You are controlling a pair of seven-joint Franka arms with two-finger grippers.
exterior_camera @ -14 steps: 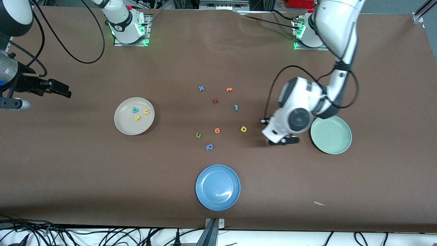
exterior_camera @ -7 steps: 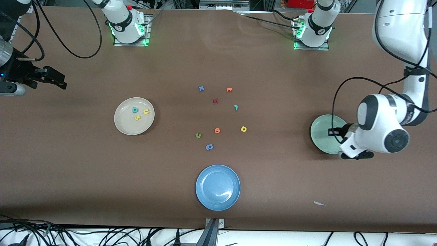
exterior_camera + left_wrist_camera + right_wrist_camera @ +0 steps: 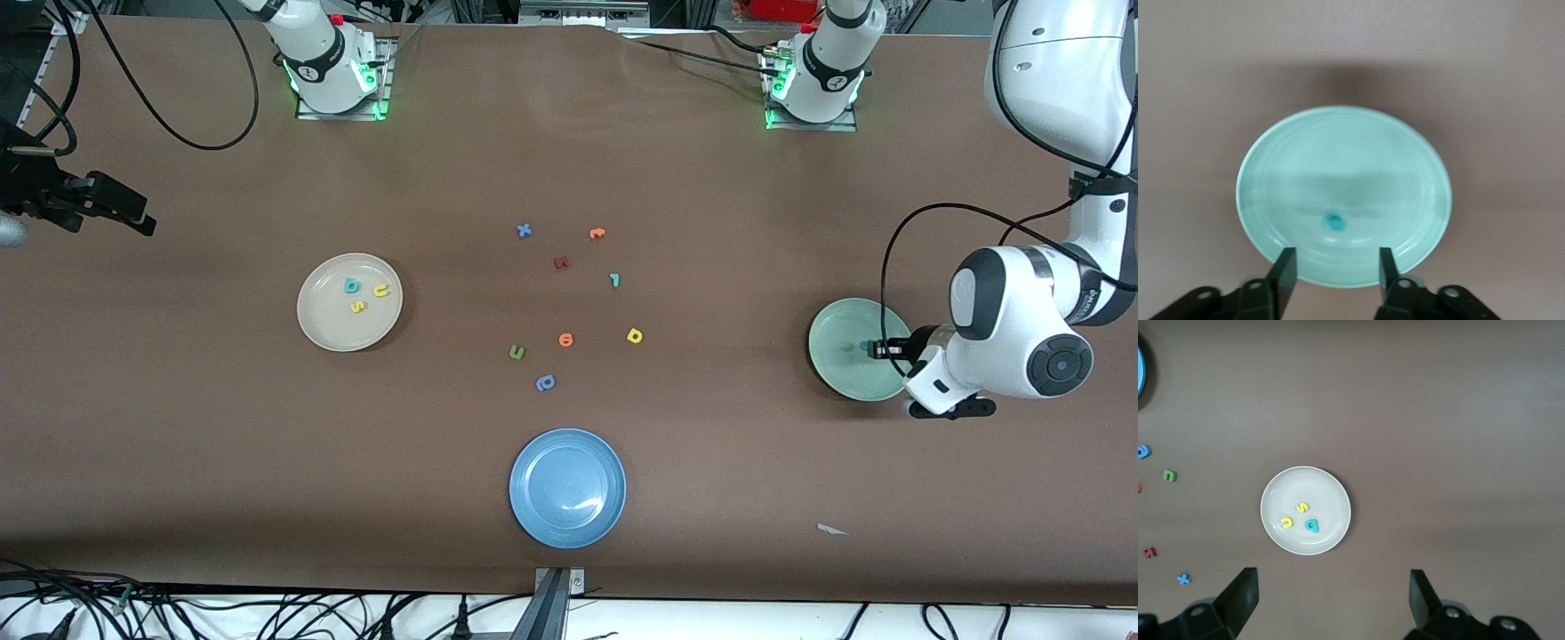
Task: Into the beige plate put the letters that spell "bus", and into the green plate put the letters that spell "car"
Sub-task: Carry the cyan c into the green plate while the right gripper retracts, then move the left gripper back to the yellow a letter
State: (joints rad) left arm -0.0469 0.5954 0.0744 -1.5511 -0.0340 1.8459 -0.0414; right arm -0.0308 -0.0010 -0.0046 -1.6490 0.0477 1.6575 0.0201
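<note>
At the frame's left edge the right gripper [image 3: 133, 216] is held over bare table with fingers spread wide. Left of centre, the teal b [image 3: 352, 285], yellow u [image 3: 380, 291] and yellow s [image 3: 357, 306] are seen in the beige plate [image 3: 324, 324]. Mid-frame, the teal r [image 3: 613, 280] and yellow a [image 3: 634, 336] are left on the table. At right, the left gripper [image 3: 1337, 261] is held parted and empty over the green plate [image 3: 840, 378], where the teal c [image 3: 865, 345] is seen.

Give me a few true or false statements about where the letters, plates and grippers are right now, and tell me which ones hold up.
1. The beige plate holds a teal b, a yellow u and a yellow s. True.
2. The green plate holds three letters. False: only one small teal letter shows in it.
3. The left gripper is over the green plate, jaws apart. True.
4. The yellow a lies in the blue plate. False: it lies on the table.
5. The right gripper grips a letter. False: it is open and empty.
</note>
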